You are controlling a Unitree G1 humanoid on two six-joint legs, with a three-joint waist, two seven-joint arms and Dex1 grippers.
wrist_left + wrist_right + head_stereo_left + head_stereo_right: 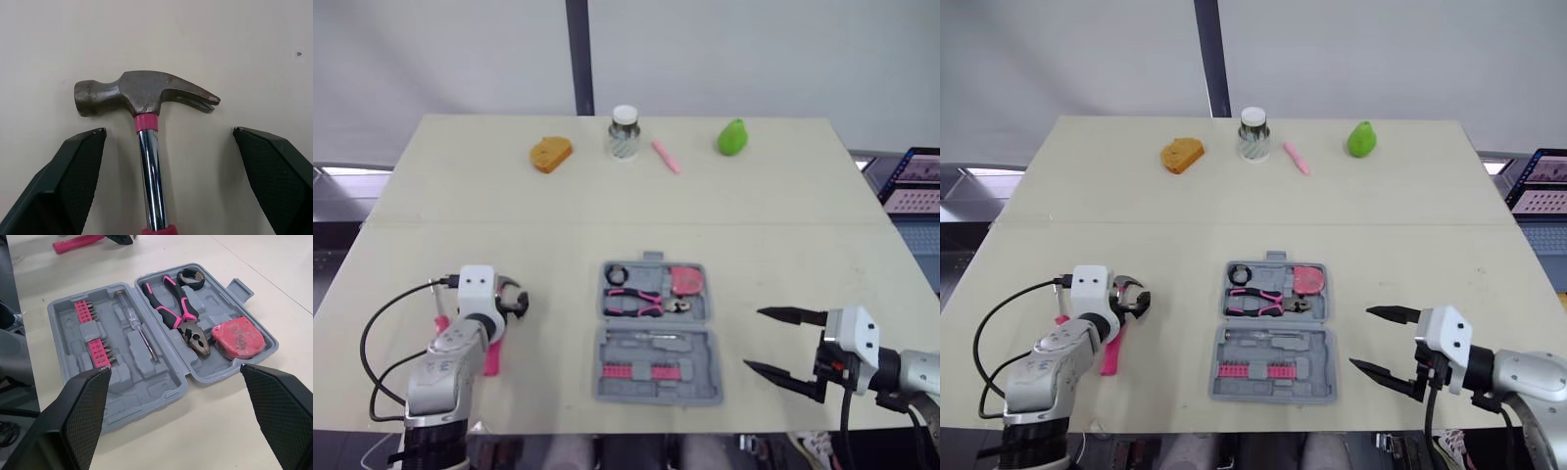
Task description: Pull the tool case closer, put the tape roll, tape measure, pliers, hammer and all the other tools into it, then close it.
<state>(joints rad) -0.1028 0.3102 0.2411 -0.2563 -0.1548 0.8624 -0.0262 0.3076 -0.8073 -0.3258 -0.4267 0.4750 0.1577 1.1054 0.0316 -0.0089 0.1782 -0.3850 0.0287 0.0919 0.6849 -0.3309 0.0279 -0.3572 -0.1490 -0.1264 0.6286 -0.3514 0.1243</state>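
Hammer (146, 93) is straddled by the spread left gripper (166, 131); right gripper (773, 341) is held parted beside the opened tool case (700, 369).

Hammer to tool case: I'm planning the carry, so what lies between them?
Only bare table lies between the hammer and the tool case, as the left eye view shows.

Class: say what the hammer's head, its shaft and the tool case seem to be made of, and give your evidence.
Hammer head: likely steel, dull brownish-grey, mottled, perhaps tarnished. Shaft: polished or chromed metal, with bright mirror-like streaks. Tool case: probably moulded grey plastic, matte, with shaped recesses.
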